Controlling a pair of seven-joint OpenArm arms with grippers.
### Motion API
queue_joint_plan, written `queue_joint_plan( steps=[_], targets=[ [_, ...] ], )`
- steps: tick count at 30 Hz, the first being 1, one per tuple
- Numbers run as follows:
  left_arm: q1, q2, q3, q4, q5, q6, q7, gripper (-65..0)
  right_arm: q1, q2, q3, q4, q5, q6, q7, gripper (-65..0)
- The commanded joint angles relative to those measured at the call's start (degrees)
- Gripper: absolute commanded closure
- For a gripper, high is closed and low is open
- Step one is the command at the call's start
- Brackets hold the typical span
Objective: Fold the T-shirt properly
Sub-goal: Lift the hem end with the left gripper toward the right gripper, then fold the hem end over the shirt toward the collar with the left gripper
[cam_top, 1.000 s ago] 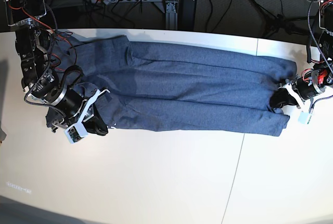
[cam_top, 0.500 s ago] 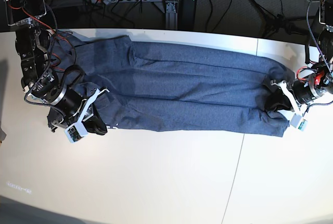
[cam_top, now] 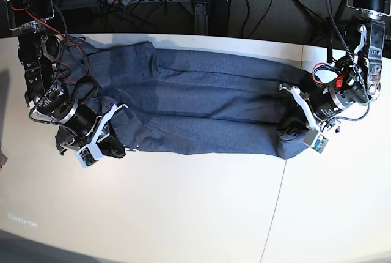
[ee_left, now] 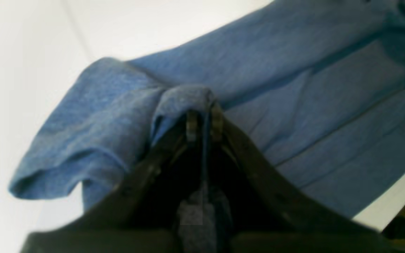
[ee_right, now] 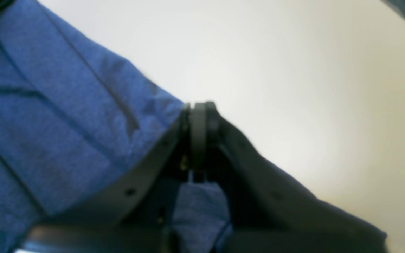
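T-shirt [cam_top: 201, 107] folded into a long band along the far edge of the desk [cam_top: 183, 214].
The near half of the desk is bare. The blue-grey cloth lies in lengthwise folds. The left gripper [cam_top: 292, 129] and right gripper [cam_top: 113, 147] each pinch an end; the left end has moved inward since earlier.

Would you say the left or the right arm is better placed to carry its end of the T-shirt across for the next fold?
Probably the left: the left gripper pinches the T-shirt hem, bunched inward. The right gripper grips the other end.
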Motion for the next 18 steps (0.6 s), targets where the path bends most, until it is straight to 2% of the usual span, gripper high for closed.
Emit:
queue_joint_plan(
  steps=[1, 5, 9, 13, 18],
  targets=[
    [-0.9, 0.4, -0.4, 1.5, -0.9, 0.7, -0.6, 0.0, 0.9, 0.8, 0.6, 1.0, 0.4, 2.8, 1.5, 0.0],
    [-0.7, 4.6, 1.4, 2.7, 0.0, 0.7, 0.4, 0.0, 0.9, 0.8, 0.6, 1.0, 0.2, 2.8, 1.5, 0.0],
    [-0.8, 9.7, 6.4, 3.2, 5.1, 2.2, 0.4, 0.0, 0.9, 0.8, 0.6, 1.0, 0.2, 2.8, 1.5, 0.0],
    [-1.7, 14.1, 13.2, 3.4, 15.3, 6.2, 0.5, 0.0, 0.9, 0.8, 0.6, 1.0, 0.2, 2.8, 1.5, 0.0],
    [-3.5, 17.0, 20.7, 3.4, 26.4, 9.8, 0.7, 0.0, 0.9, 0.8, 0.6, 1.0, 0.3, 2.8, 1.5, 0.0]
  ],
)
